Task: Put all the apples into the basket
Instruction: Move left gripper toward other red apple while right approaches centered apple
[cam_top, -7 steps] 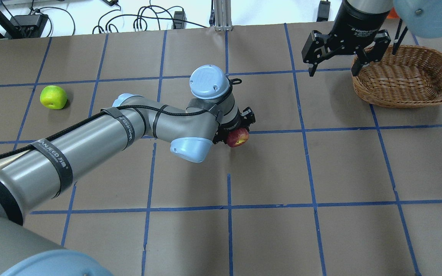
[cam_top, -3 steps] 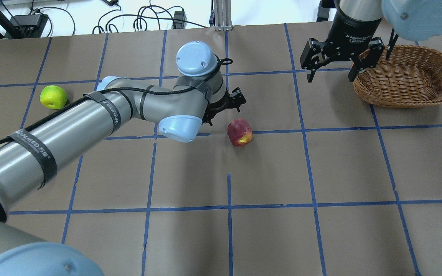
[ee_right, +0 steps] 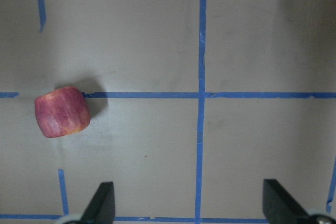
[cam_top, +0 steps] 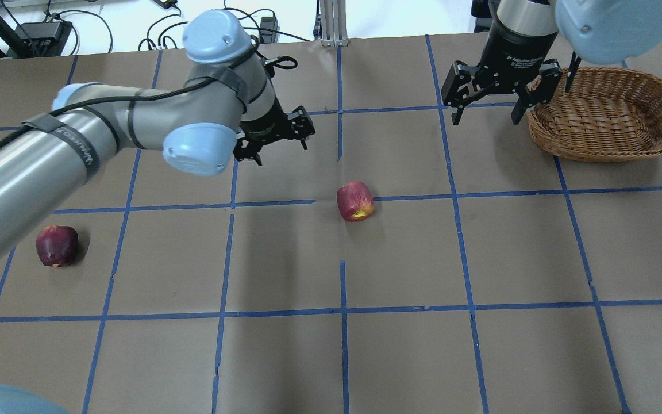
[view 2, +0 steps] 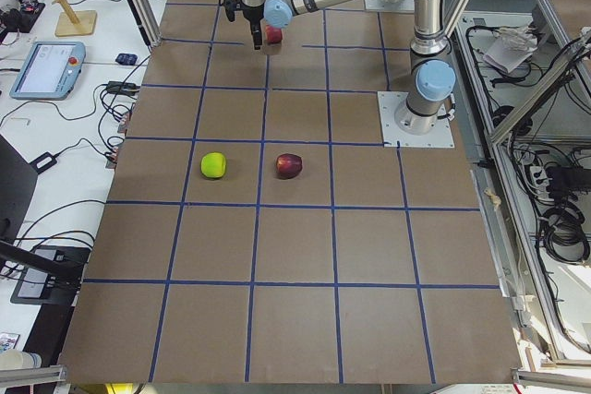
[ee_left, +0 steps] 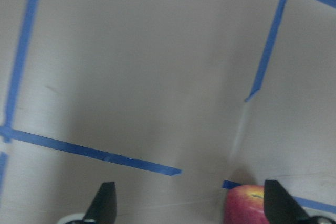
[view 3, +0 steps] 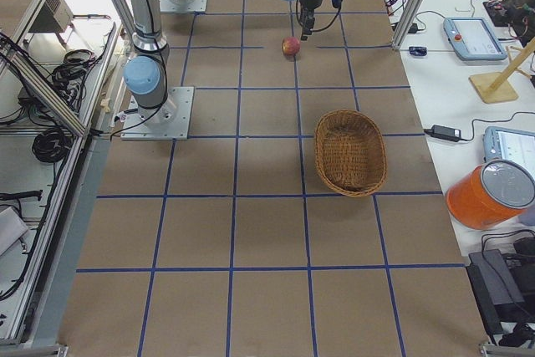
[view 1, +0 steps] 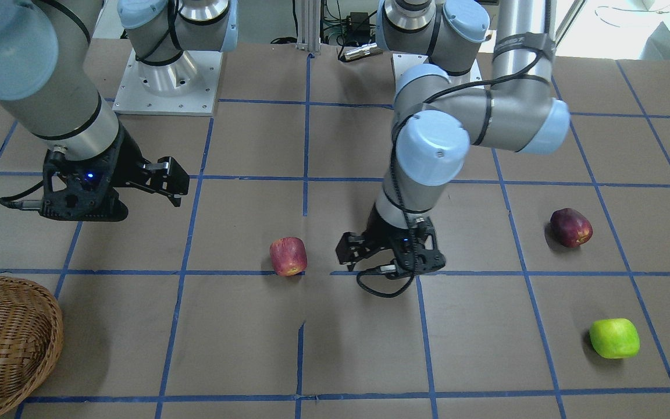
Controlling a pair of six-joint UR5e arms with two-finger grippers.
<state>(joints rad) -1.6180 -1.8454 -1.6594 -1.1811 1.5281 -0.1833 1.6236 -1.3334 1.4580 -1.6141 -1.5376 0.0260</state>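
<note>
At the middle of the tabletop [cam_top: 400, 259], the red apple [cam_top: 355, 201] is sitting alone on a blue tape line, touched by nothing. The left end effector [cam_top: 282, 152] is hovering just to the apple's left, fingers spread wide and carrying nothing. Its wrist camera is catching only the top of that apple at the bottom edge of its view.

Over on the far right, the right end effector [cam_top: 485, 118] is hanging just beside the basket [cam_top: 607, 144], also spread and empty, looking down at the red apple from well apart. No fruit is showing in the part of the basket we can see.

The maroon apple [cam_top: 56, 245] is waiting near the left edge. The green apple [view 1: 614, 338] is lying further out on that same side, hidden under the left arm in the overhead view. So all three look to be still outside, and the job looks barely started.

As for handling, these should be firm and fairly weighty for their size, with smooth skin that could slide in a shallow pinch. Being round, they may roll if nudged. The best hold looks to be from straight above, with fingers straddling the widest part. The squeeze should stop a slip without bruising the fruit, and the release should come low over the wicker.
</note>
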